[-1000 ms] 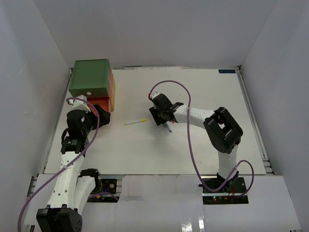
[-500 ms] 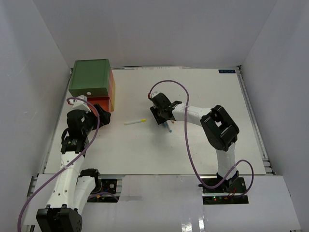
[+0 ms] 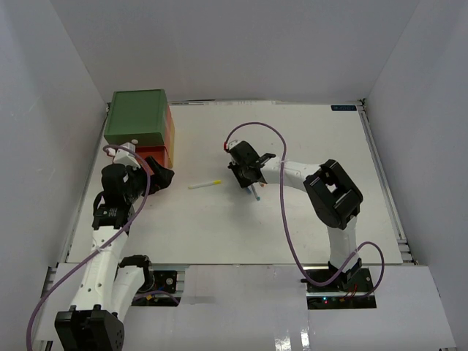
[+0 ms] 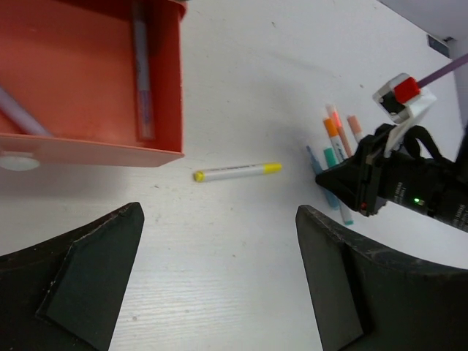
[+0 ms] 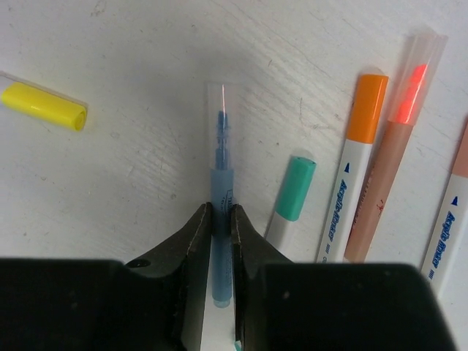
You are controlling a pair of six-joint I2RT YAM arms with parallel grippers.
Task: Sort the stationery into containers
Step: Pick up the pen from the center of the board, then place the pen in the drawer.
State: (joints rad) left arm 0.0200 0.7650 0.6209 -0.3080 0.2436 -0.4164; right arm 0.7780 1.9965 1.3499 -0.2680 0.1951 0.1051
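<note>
White tabletop (image 3: 219, 227), right end effector (image 5: 218, 216) clenched on blue pen (image 5: 221, 183), left end effector (image 4: 219, 212) spread wide

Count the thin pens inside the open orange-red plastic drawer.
2 in the orange-red drawer: a purple pen beside its right-hand wall, a pale lilac pen cut off at the picture's left edge. Others may be hidden.

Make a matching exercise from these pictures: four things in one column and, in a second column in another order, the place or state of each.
Column 1
1. blue pen
2. yellow-capped pen
3. purple pen
4. left hand

Column 2
A. open, holding nothing
B. inside the orange-red drawer
C. lying free on the table
D. pinched in the right hand

Pairs: 1-D, 2-C, 3-B, 4-A
</note>
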